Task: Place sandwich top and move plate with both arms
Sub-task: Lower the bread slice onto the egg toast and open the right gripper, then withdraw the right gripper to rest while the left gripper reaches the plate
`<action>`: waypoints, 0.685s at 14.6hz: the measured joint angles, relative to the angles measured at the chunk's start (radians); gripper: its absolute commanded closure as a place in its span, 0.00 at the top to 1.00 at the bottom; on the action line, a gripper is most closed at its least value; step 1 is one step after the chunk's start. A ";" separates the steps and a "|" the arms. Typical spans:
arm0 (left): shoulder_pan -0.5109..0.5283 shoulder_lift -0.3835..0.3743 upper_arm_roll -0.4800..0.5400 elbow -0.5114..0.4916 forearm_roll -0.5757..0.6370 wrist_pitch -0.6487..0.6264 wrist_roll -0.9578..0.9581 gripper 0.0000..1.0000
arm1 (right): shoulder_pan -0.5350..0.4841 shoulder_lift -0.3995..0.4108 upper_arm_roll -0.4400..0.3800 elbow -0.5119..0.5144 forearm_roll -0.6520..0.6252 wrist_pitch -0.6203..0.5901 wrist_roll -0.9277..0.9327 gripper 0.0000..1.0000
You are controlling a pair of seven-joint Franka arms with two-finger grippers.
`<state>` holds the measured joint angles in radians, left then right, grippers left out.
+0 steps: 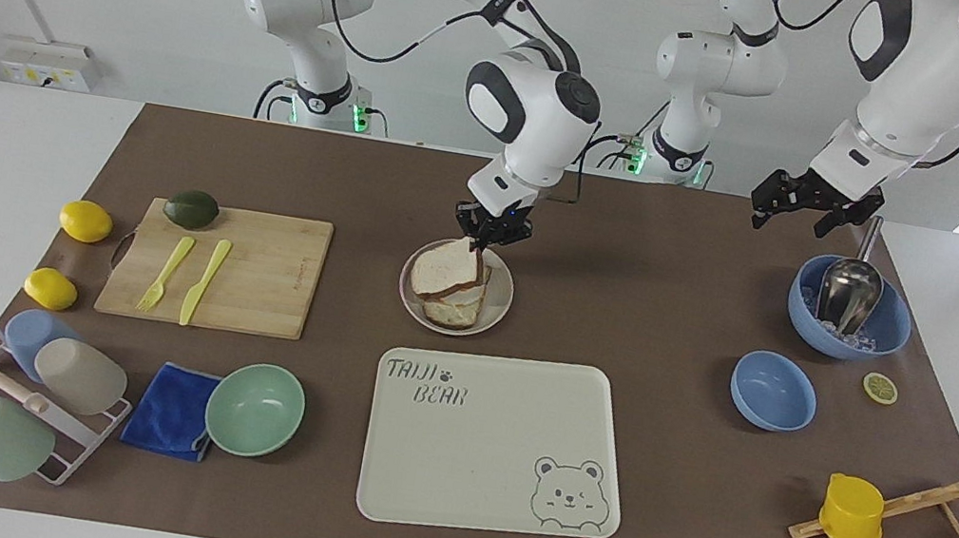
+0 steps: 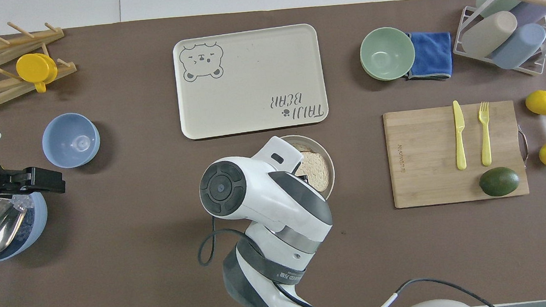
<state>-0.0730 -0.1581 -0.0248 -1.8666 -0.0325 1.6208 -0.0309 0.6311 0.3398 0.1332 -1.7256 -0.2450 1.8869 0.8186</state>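
Right end effector [image 1: 490, 234]: pinching the crust edge of the pale square bread slice [image 1: 444, 270], light, soft, tearable, over the round beige plate [image 1: 500, 309]; left end effector [image 1: 804, 197] spread, waiting.

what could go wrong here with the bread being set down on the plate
1. The right claw is shut on one edge of the bread slice, which lies tilted over the toast; on release it may land skewed or slide off.
2. Pulling away could drag the slice or nudge the plate.
3. The left claw, open, hangs over the blue bowl with the scoop; a careless reach might knock it.
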 measured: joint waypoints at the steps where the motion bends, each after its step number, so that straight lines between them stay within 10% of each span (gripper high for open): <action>1: 0.000 -0.001 0.000 -0.006 -0.013 0.011 0.000 1.00 | -0.003 0.000 0.000 -0.008 0.007 0.022 0.000 0.00; 4: 0.000 -0.004 0.001 -0.037 -0.058 0.052 0.000 1.00 | -0.009 0.000 0.000 -0.023 0.069 0.081 0.000 0.00; 10: 0.000 -0.013 0.003 -0.081 -0.100 0.093 0.000 1.00 | -0.024 0.000 0.000 -0.044 0.117 0.136 0.000 0.59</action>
<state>-0.0726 -0.1707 -0.0215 -1.9478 -0.1321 1.7143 -0.0310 0.6074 0.3399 0.1331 -1.7697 -0.1282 2.0230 0.8186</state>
